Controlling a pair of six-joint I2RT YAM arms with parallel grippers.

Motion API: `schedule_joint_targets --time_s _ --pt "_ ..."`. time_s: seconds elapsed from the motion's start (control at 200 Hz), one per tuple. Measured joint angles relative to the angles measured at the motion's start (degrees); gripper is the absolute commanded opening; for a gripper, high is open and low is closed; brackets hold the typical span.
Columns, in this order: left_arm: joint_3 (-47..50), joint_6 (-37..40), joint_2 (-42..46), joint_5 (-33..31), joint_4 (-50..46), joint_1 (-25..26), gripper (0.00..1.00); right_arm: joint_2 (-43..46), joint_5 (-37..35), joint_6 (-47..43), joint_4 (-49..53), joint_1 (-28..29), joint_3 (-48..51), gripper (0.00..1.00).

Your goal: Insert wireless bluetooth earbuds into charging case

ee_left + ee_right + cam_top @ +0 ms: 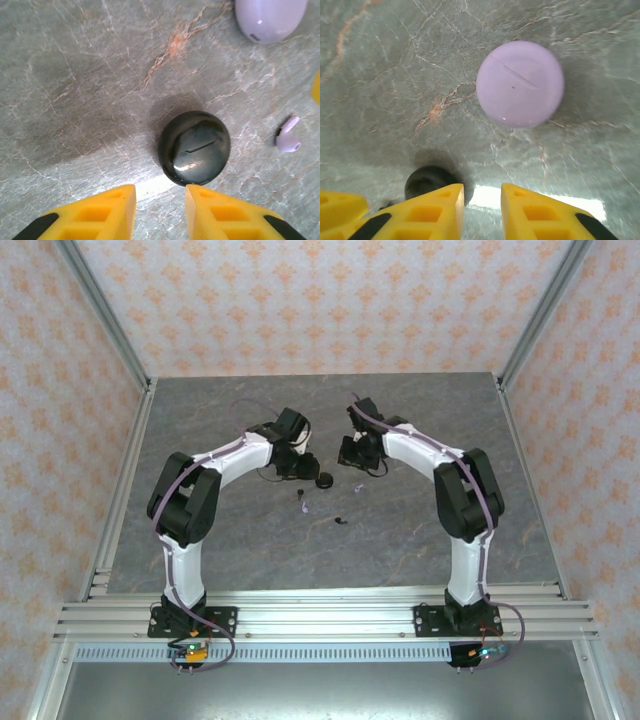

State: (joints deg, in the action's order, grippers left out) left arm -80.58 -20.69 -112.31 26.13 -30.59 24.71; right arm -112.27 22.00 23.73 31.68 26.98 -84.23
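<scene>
A lilac earbud (288,137) lies loose on the desk (75,75), near the black case (194,148) and to its right in the left wrist view. Seen from above, a black earbud (341,520) lies on its own, apart from both cases. The lilac case (520,83) sits closed ahead of the right gripper (482,210), whose fingers are slightly apart and empty. The left gripper (160,212) hangs just short of the black case, fingers slightly apart, gripping nothing.
</scene>
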Motion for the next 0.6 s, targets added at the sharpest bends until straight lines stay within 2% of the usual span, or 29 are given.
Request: schedule_joint_targets --time_s 0.175,0.601 --pt "1.1 -4.6 1.2 2.0 3.4 -1.7 0.36 3.6 5.0 -0.7 -1.2 -2.0 3.5 0.36" --pt "7.7 -13.8 1.2 5.2 12.1 -2.6 0.43 0.7 16.0 -3.5 -5.2 -1.9 5.5 0.37"
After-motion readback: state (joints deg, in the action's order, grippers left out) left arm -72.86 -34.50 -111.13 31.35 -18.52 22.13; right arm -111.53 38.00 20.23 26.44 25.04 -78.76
